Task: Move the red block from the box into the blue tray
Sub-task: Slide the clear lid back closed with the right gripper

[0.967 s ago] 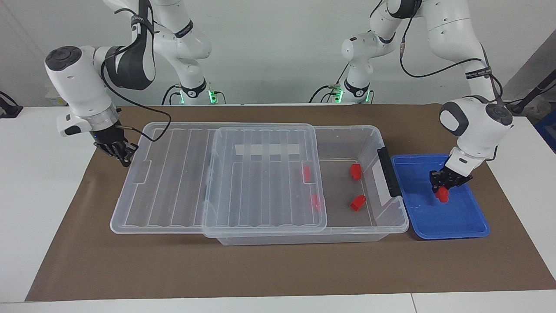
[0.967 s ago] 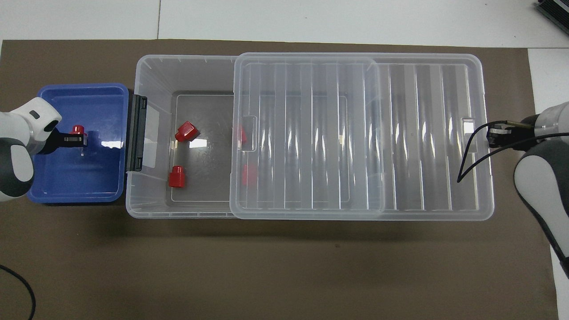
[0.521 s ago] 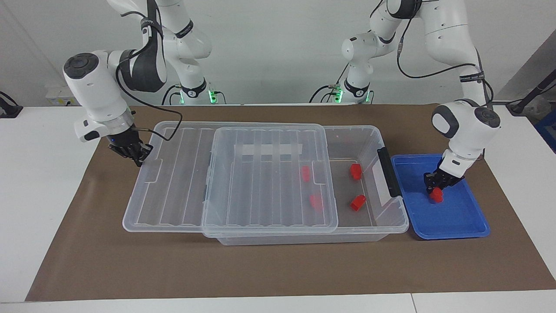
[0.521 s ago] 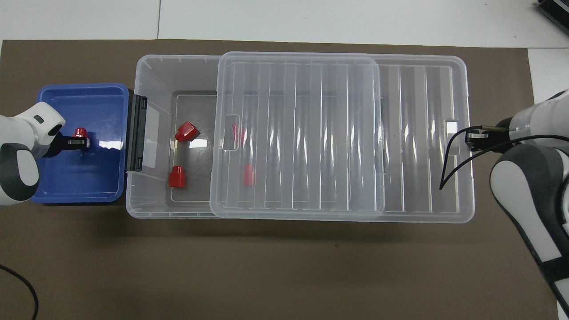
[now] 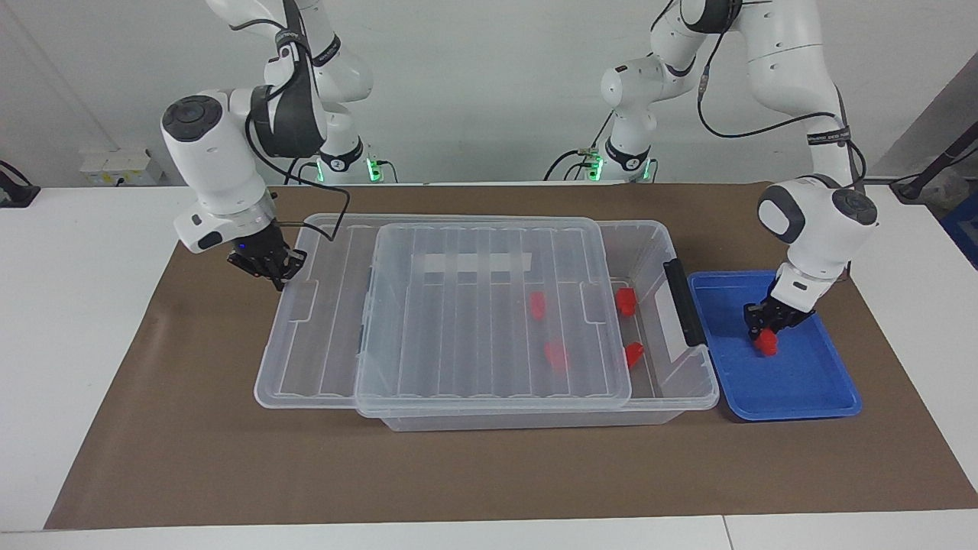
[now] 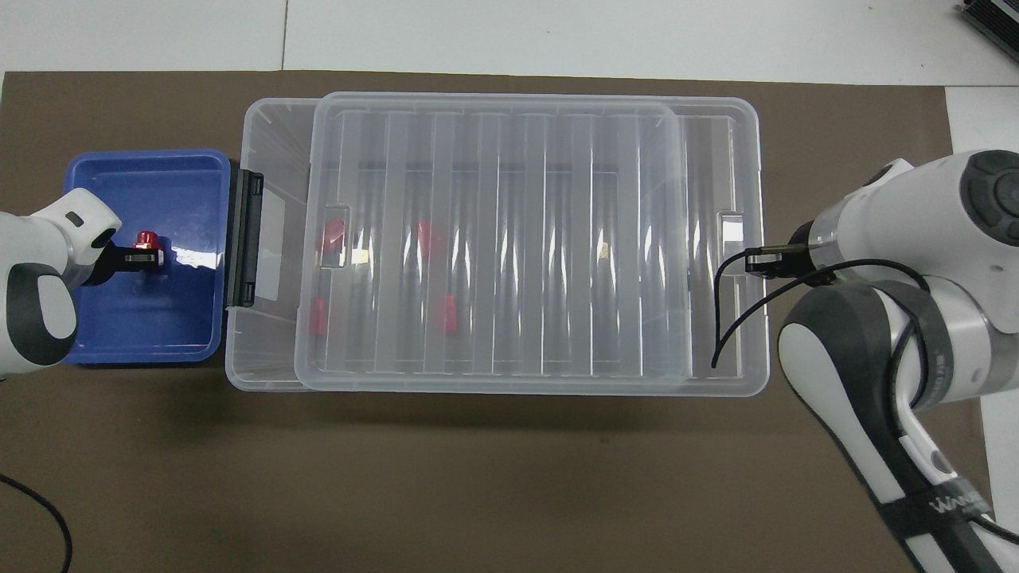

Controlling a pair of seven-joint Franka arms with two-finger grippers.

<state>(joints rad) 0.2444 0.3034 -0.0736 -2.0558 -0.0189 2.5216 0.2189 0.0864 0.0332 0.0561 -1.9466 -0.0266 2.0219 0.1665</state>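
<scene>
Four red blocks [image 5: 556, 356] lie in the box [image 5: 691, 389], seen through its clear lid [image 5: 489, 305], which covers most of the bin at the table's middle. A fifth, the red block [image 5: 765, 344], sits in the blue tray [image 5: 802, 382] toward the left arm's end of the table. The left gripper [image 5: 762, 327] clasps that block. The right gripper [image 5: 276, 269] is clamped on the lid's overhanging end, toward the right arm's edge.
</scene>
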